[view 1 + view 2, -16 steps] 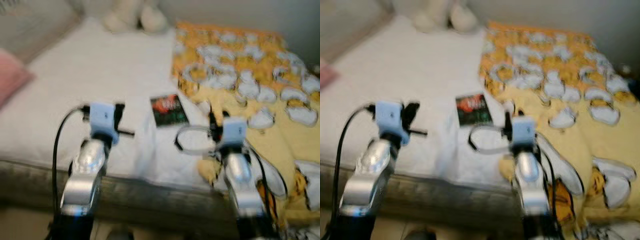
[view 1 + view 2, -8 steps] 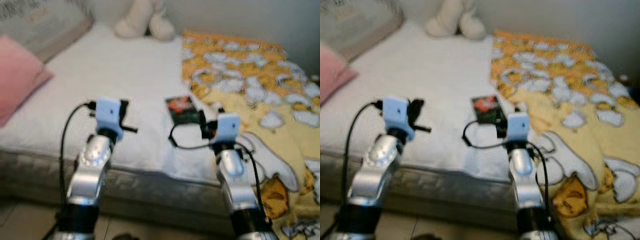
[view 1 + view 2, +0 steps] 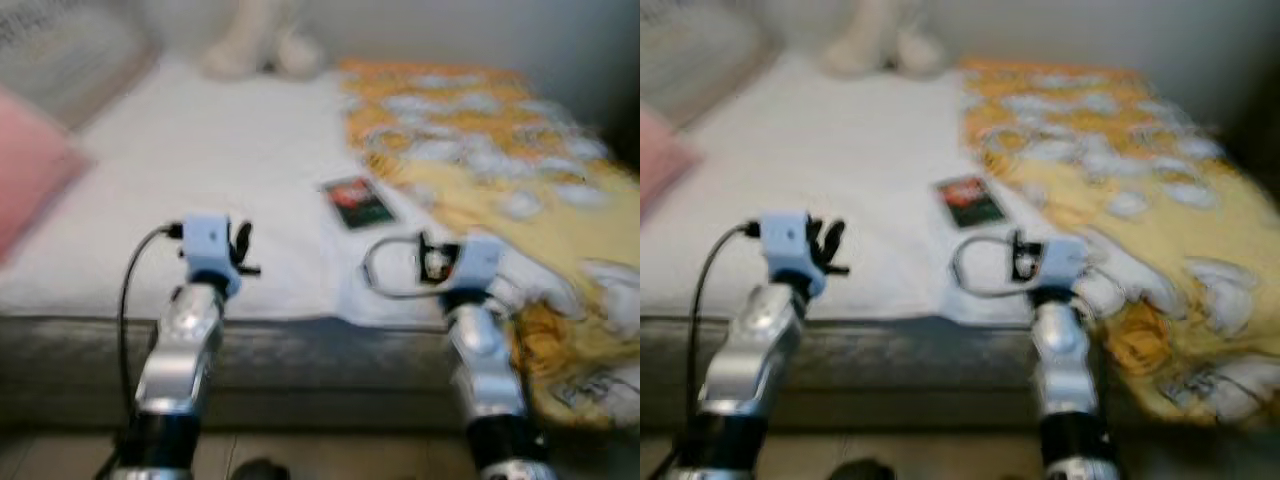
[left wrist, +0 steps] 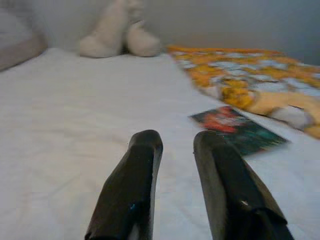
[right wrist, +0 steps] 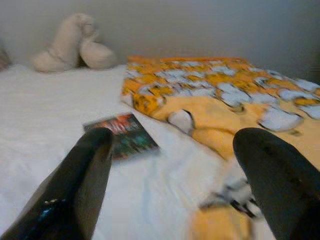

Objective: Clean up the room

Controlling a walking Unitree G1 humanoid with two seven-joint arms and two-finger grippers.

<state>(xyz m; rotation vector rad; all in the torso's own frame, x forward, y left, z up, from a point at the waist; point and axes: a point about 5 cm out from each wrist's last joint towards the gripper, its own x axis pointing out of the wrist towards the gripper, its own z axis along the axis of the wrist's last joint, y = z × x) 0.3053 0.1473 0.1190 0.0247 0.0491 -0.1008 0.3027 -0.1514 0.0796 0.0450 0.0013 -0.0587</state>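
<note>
The robot faces a white bed (image 3: pixel 200 190). Its left gripper (image 4: pixel 172 145) hovers over the near sheet with fingers narrowly apart, holding nothing. The right gripper (image 5: pixel 172 150) gapes wide, also empty. A dark book (image 3: pixel 356 201) (possibly a game case) lies ahead between them, beside the yellow blanket (image 3: pixel 500 170). A plush toy (image 4: pixel 117 30) sits far back.

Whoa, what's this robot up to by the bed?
It is standing at the edge of a bed with both arms held out over the white sheet, holding nothing. The left gripper has its fingers a little apart; the right gripper is spread wide. Ahead of them a small dark book lies flat on the sheet, beside a rumpled yellow-orange blanket. A pale soft toy sits at the far end and a pink pillow lies to its left.
</note>
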